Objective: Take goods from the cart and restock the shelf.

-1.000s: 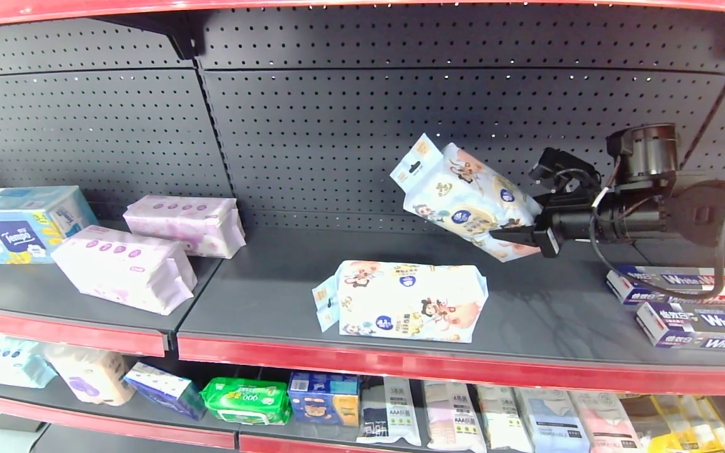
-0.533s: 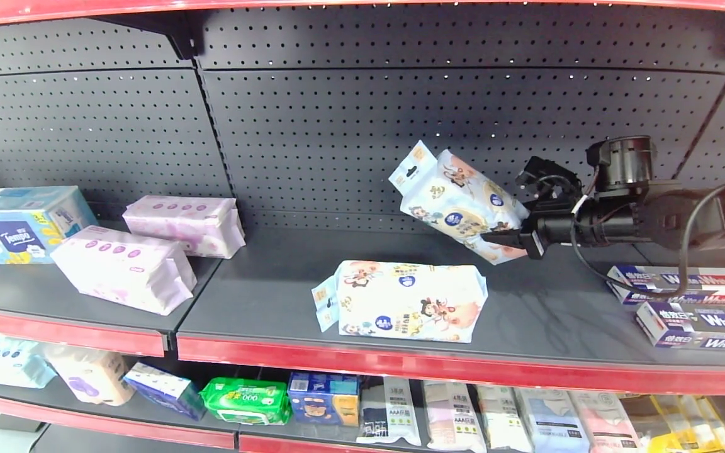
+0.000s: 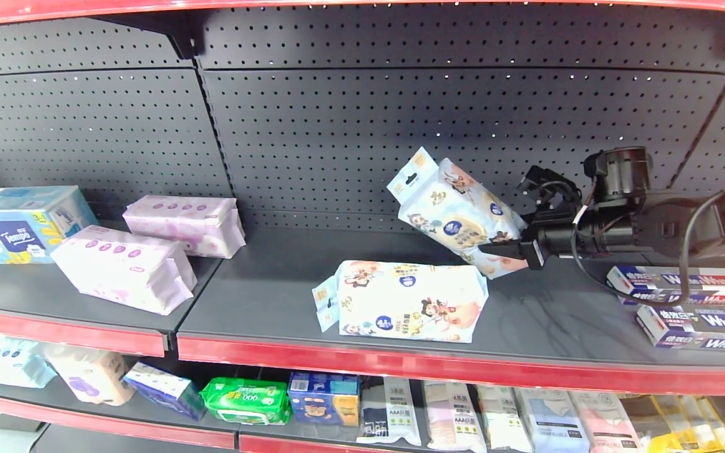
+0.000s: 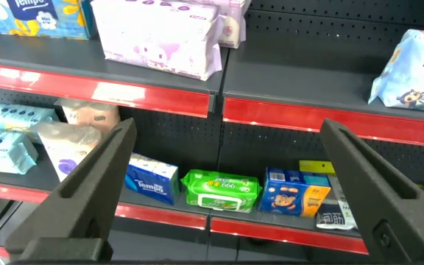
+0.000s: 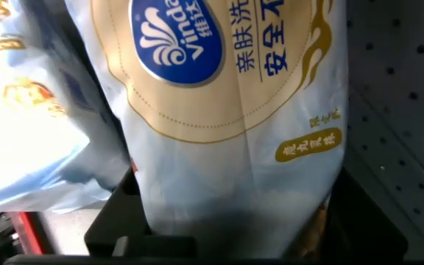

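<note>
At centre right of the head view, the right gripper (image 3: 517,242) is clamped on the lower end of a cartoon-printed tissue pack (image 3: 457,211). The pack sits between its 2 fingers and sticks out toward the upper left of the frame. It is tilted, with its hang tab highest, close in front of the dark pegboard back panel (image 3: 337,126). Its lower corner seems to hang just above the shelf (image 3: 262,296), though contact is hard to judge. In the right wrist view the same pack (image 5: 227,110) is squeezed between the dark fingers.

A 2nd matching tissue pack (image 3: 410,301) lies flat on the shelf, just below and left of the held one. 2 toothpaste boxes (image 3: 683,283) lie at the right edge, under the arm. 2 pink tissue packs (image 3: 123,267) and a blue tissue box (image 3: 26,223) sit at the left.

The left gripper (image 4: 228,129) has its fingers spread wide with nothing between them, facing the lower shelves, where a green wipes pack (image 4: 221,190) lies.
</note>
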{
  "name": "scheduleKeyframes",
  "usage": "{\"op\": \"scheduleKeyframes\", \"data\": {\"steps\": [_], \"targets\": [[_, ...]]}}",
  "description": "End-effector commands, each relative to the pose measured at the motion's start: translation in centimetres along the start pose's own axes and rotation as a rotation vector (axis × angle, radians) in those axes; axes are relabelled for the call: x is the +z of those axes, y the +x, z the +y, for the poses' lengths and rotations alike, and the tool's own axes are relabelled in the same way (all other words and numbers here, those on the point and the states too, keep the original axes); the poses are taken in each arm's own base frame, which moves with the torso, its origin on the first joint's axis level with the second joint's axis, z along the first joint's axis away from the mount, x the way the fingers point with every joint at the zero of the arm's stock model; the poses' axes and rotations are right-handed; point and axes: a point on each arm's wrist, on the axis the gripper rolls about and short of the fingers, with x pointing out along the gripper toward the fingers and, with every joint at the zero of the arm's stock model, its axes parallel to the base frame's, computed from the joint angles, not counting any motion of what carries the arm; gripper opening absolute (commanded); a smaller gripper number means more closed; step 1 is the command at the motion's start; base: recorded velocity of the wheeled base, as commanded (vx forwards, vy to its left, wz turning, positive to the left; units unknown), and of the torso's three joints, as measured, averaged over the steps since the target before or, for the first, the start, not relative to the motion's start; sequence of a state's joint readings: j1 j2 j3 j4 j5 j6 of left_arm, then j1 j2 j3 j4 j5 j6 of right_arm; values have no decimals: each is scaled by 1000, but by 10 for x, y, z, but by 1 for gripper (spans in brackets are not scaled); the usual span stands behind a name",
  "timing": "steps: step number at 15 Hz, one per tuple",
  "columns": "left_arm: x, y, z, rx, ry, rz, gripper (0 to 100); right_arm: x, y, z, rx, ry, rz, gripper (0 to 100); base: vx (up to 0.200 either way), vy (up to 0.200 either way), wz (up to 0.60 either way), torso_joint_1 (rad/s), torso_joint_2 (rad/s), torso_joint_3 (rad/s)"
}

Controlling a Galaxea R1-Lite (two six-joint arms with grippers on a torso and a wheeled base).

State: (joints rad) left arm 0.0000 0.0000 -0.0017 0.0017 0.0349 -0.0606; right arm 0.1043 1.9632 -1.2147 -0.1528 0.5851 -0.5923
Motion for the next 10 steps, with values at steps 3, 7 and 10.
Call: {"op": "scheduleKeyframes", "data": {"steps": [3, 7, 10], "targets": [[0, 0, 0, 0, -1, 0, 100, 1, -13, 14, 13, 10, 4, 0, 0, 0, 0, 0, 0, 0], [0, 0, 0, 0, -1, 0, 100, 5, -22, 26, 26, -1, -2, 0, 0, 0, 0, 0, 0, 0], [0, 0, 0, 0, -1, 0, 100, 5, -27, 33, 34, 1, 1, 0, 0, 0, 0, 0, 0, 0]]}}
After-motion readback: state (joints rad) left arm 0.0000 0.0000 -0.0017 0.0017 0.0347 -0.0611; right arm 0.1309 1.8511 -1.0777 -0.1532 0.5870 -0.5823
